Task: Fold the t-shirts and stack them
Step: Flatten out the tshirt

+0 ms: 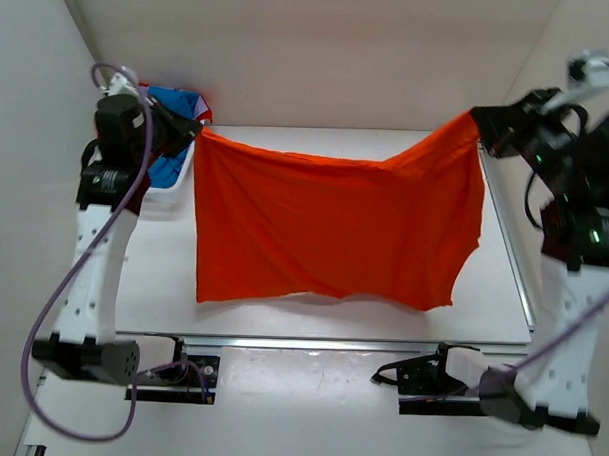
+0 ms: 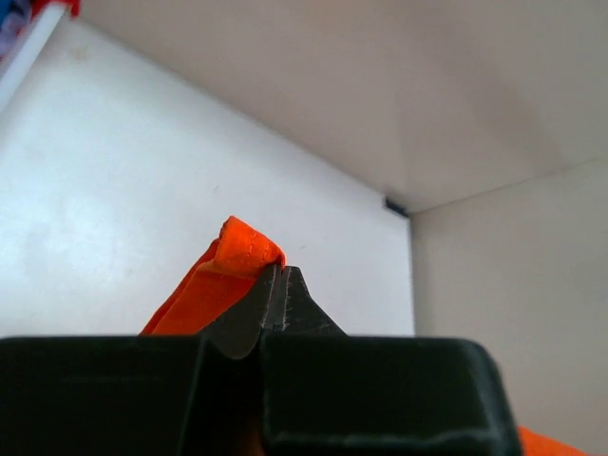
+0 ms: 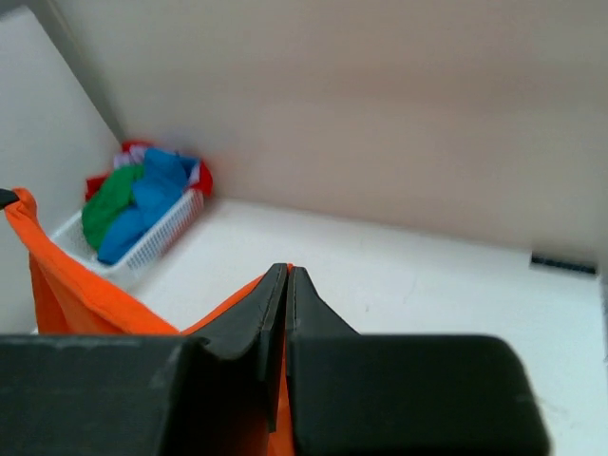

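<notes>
The orange t-shirt (image 1: pixel 335 224) hangs spread in the air between my two grippers, its lower hem above the table's near half. My left gripper (image 1: pixel 195 132) is shut on its upper left corner; the left wrist view shows the orange cloth (image 2: pixel 214 275) bunched at the closed jaws (image 2: pixel 280 271). My right gripper (image 1: pixel 480 124) is shut on its upper right corner; the right wrist view shows orange cloth (image 3: pixel 66 294) running away from the closed jaws (image 3: pixel 287 271). Blue (image 3: pixel 152 195), green (image 3: pixel 109 209) and red (image 3: pixel 201 176) t-shirts lie crumpled in the basket.
The white plastic basket (image 1: pixel 171 183) stands at the table's far left corner, behind my left arm; it also shows in the right wrist view (image 3: pixel 157 242). The white table (image 1: pixel 311 318) has walls on the left, back and right. A metal rail runs along the near edge (image 1: pixel 330 344).
</notes>
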Available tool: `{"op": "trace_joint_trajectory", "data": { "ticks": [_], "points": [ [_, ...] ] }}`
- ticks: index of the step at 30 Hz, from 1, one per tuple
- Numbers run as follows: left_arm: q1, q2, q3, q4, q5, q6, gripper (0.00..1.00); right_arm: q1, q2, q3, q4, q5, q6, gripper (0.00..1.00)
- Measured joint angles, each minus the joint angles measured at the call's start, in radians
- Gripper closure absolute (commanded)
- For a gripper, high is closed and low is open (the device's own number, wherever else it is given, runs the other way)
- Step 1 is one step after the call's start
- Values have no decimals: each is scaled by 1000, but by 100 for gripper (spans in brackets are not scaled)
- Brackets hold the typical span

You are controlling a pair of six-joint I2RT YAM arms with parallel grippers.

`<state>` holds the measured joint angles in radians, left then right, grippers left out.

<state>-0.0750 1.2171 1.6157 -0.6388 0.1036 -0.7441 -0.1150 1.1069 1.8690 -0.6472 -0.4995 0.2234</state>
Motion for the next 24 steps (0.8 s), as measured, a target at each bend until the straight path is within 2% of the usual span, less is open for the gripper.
{"op": "trace_joint_trajectory", "data": {
  "ticks": [3,6,9,12,14,16,19,24],
  "points": [
    [10,114,-47,19,13,4,100,24,155,5,6,-4,-2,100],
    [14,274,-5,31,17,19,100,44,381,105,-9,0,-22,100],
    [17,483,179,2,24,39,100,40,602,282,-59,-9,-32,100],
    [28,688,465,-56,45,48,100,-3,744,444,-75,-51,-7,100],
    [42,789,658,-92,67,47,100,-47,768,492,-70,-72,16,100],
    [64,812,746,-102,97,44,100,-82,740,489,-54,-92,37,100],
    [100,693,642,-74,131,37,100,-110,642,435,-26,-120,50,100],
    [115,378,238,24,146,38,100,-83,415,217,6,-125,2,100]
  ]
}}
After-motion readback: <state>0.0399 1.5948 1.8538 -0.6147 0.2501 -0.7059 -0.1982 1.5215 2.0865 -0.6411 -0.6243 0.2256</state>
